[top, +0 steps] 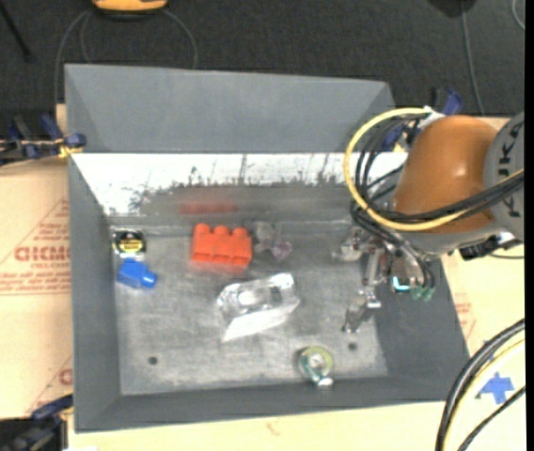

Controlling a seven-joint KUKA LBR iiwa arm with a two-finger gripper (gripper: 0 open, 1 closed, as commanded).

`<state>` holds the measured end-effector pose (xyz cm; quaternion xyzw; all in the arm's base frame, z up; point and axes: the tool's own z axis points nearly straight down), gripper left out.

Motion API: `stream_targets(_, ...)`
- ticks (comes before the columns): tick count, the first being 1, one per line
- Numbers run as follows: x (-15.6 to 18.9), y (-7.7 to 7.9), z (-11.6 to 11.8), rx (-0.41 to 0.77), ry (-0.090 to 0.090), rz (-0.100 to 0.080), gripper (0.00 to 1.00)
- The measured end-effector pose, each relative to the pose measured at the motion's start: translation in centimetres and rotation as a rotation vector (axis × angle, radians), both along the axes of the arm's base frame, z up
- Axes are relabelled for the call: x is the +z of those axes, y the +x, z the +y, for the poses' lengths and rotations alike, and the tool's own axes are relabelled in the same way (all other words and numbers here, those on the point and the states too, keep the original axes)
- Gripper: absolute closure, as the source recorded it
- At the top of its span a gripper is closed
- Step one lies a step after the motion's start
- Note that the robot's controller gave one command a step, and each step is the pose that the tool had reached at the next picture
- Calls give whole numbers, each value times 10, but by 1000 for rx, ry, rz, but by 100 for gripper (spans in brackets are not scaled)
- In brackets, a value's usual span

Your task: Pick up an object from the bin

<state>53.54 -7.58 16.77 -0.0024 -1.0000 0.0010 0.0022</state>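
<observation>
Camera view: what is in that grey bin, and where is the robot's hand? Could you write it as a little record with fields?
bin: grey metal, a few loose things on its floor
end effector: low over bare floor, right side
orange block: near the back wall
blue piece: left side
black-and-yellow thing: just behind the blue piece
clear packet: centre
round greenish thing: front edge
nearest the end effector: round greenish thing and clear packet, both apart from it
</observation>
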Motion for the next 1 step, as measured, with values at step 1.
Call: stream_targets(1,-96,18,53,-74,3,-13,0)
